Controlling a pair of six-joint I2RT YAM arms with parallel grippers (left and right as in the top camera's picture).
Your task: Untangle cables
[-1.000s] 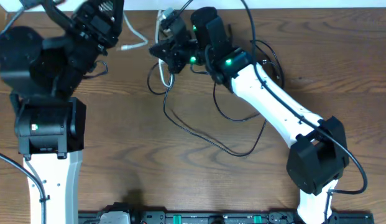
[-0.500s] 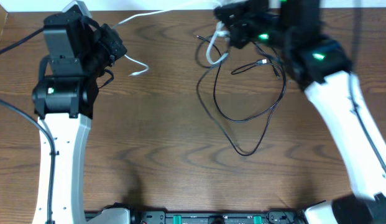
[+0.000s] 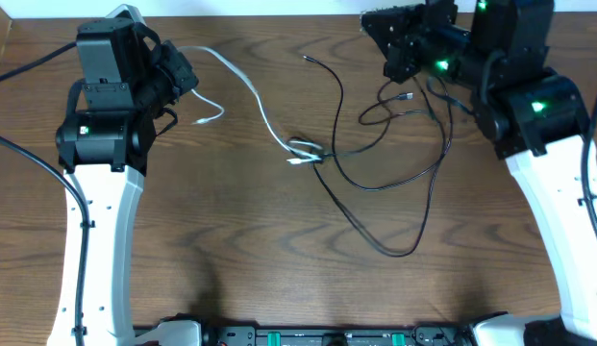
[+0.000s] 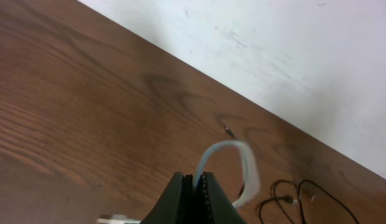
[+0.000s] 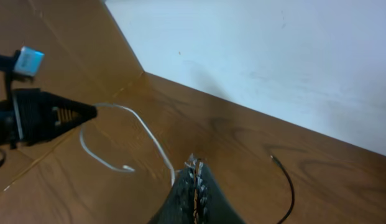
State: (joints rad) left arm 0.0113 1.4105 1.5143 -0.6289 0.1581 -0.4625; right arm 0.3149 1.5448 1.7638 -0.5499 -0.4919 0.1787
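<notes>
**Cables spread across the table, one snarl left at the centre**

From overhead, we see the left gripper clamped on the white cable. One short end lies just beside it, and the longer run crosses the table to a small tangle near the middle. There the white cord meets the black cables, which fan out in wide loops toward the right. Several black strands lie on the table below the right gripper, raised at the top, right of centre.

In the left wrist view, the left gripper has its jaws pressed together on a loop of the white cable, which arches up from between them. A black cable lies on the wood beyond, near the wall.

In the right wrist view, the right gripper has its jaws fully together. Whether a black strand is pinched between them we cannot tell. Past it lie the white cable, the left gripper and one loose black end.

We judge the job about half done. The cords are drawn out long and the arms stand well apart, but white and black cross at the central knot, and the black loops overlap one another. Freeing that knot is what is left.
</notes>
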